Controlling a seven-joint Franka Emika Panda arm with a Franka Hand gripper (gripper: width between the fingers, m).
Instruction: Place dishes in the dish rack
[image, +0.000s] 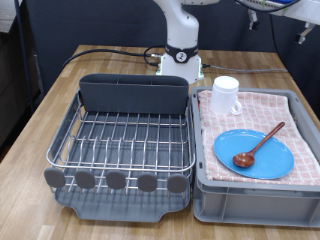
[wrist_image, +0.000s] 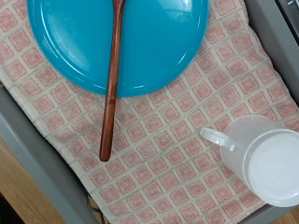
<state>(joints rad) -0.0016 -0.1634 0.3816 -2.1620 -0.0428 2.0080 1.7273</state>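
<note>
The rack (image: 125, 135) sits on the worktop (image: 60, 75) with nothing in its wire grid. Just beside it, at the exterior view's right, the bin (image: 255, 195) holds the cloth (image: 300, 125). On the cloth lie the plate (image: 255, 155), with the spoon (image: 258, 146) across it, and the mug (image: 226, 96) stands apart. Gripper in sight; jaws fully open
</note>
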